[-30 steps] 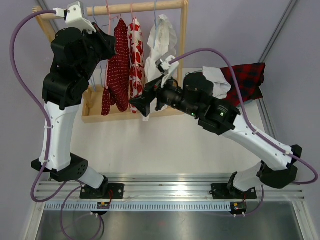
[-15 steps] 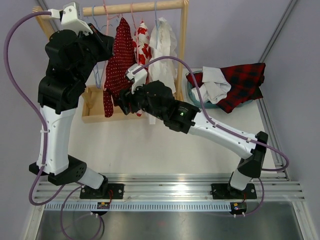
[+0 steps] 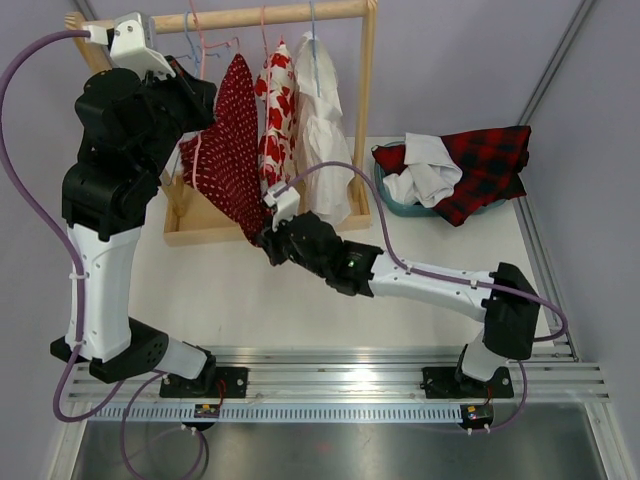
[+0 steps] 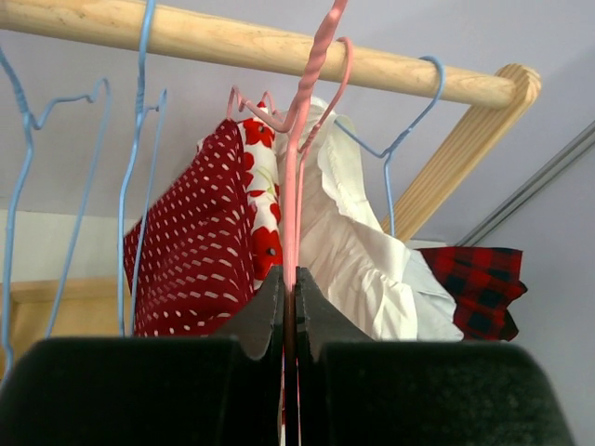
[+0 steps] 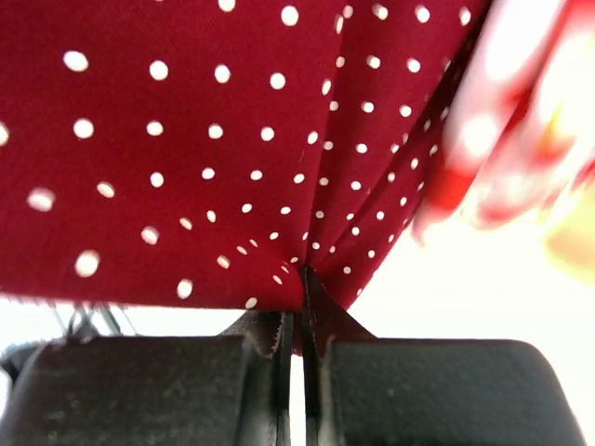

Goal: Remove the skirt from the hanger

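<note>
The skirt (image 3: 225, 135), dark red with white dots, hangs at 11 o'clock in the top view, its hem stretched toward 5 o'clock. The right gripper (image 5: 297, 316) is clamped on that hem. The left gripper (image 4: 289, 293) is pinched tight on the pink hanger (image 4: 296, 186). A red-flowered garment (image 3: 275, 110) hangs just beside the skirt at 3 o'clock, and bare table (image 3: 230, 290) lies toward 6 o'clock

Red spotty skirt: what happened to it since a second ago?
The right arm swung left and dropped lower; its jaws now pinch the hem of the red polka-dot skirt, pulling it out slantwise. The left arm shifted slightly left, jaws shut on the pink hanger. The floral garment and white garment still hang on the rail; the clothes basket stayed put.
</note>
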Tool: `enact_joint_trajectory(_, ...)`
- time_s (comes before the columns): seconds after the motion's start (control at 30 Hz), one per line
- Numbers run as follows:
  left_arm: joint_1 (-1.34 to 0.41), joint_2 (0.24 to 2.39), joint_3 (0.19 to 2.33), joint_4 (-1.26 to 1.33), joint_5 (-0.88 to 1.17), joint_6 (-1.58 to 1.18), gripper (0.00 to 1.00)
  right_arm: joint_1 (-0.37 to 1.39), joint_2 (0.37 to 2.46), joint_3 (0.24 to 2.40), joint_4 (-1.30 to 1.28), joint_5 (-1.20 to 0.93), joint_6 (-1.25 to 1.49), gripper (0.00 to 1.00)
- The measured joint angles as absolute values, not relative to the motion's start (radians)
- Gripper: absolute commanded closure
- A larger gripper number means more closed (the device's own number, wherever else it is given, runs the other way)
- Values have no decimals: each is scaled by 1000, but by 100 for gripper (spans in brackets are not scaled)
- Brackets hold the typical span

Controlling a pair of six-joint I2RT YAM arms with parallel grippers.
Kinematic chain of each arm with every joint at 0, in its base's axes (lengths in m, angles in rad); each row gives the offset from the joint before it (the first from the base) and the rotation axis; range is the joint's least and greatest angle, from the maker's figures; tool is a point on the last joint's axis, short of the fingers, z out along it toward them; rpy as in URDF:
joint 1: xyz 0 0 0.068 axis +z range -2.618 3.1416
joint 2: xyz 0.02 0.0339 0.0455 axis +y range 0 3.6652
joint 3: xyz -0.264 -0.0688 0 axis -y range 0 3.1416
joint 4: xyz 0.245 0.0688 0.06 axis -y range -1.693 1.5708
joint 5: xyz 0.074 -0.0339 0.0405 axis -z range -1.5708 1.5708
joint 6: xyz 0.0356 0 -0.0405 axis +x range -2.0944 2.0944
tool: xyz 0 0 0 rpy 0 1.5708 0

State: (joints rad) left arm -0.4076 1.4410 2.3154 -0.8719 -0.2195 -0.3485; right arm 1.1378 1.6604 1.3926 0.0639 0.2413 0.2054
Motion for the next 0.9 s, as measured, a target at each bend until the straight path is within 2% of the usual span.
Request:
enact_joint_trajectory(0.27, -377, 1443, 2321, -863, -220, -327, 100, 1257, 1574, 999, 63, 360, 313, 100)
enact_joint_trajectory(0.43, -375, 1430, 2296, -826, -219, -314, 100, 1314, 1221, 866, -64, 490, 268, 100)
enact_joint_trajectory(0.57, -375, 1419, 2259, -805, -219, -310, 100, 1312, 893, 913, -88, 619, 128, 100)
enact_joint_trajectory(0.67, -374, 1411, 2225, -785, -219, -310, 100, 1312, 780, 1019, -72, 712, -34, 100)
enact_joint_trajectory(0.8, -374, 1409, 2190, -760, -217, -311, 100, 1274, 807, 1139, 51, 817, -283, 100)
enact_joint_trajectory(0.9, -374, 1409, 2172, -753, -213, -315, 100, 1090, 909, 1219, 61, 786, -372, 100)
